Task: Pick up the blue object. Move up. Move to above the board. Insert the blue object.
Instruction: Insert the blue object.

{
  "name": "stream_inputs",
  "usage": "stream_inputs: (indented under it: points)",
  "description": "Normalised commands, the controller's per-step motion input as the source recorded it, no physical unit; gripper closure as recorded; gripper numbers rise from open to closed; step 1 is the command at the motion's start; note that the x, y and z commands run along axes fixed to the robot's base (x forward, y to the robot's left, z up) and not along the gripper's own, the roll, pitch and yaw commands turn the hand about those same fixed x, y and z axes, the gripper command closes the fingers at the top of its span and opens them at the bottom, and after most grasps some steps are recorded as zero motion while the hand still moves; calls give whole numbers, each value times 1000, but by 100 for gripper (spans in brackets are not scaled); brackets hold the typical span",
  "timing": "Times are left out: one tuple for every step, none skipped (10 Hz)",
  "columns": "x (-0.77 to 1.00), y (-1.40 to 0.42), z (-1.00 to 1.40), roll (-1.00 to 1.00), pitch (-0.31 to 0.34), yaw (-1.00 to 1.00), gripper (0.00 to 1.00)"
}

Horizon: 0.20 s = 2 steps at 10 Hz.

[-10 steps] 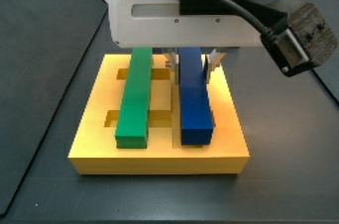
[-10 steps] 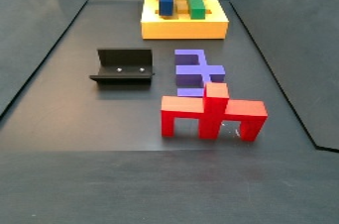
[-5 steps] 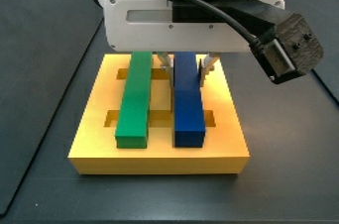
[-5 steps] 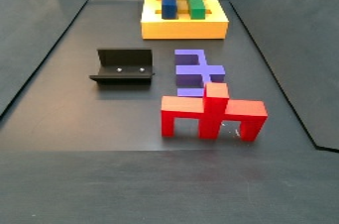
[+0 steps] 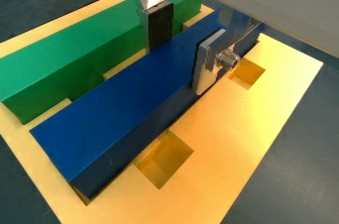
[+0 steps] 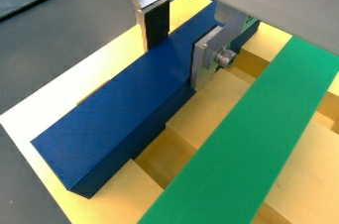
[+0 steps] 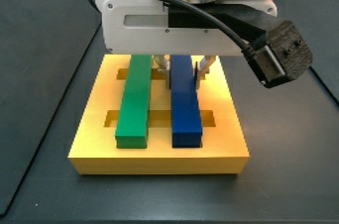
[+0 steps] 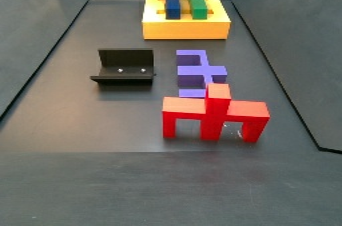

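Observation:
The blue object [image 7: 187,109] is a long dark blue bar lying lengthwise on the yellow board [image 7: 159,159], parallel to the green bar [image 7: 134,99] and about level with it. My gripper [image 7: 185,67] stands over the bar's middle, shut on it. In both wrist views the fingers flank the blue object [image 5: 133,109] [image 6: 119,119], with the dark pad [image 5: 159,25] against one side and the silver plate [image 6: 209,59] against the other. The board [image 8: 187,30] lies at the far end of the floor.
The green bar [image 6: 239,129] sits in its own groove beside the blue one. Open cut-outs show in the board [image 5: 252,129]. A dark fixture [image 8: 123,68], a purple E-shaped block [image 8: 201,70] and a red block [image 8: 214,115] stand on the floor away from the board.
The gripper and the blue object have shifted a little toward the green bar, and the bar now lies straighter along the board.

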Motion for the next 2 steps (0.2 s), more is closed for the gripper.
stream_inputs:
  points:
    - [0, 0, -243, 0, 0, 46, 100]
    - [0, 0, 0, 0, 0, 0, 100]
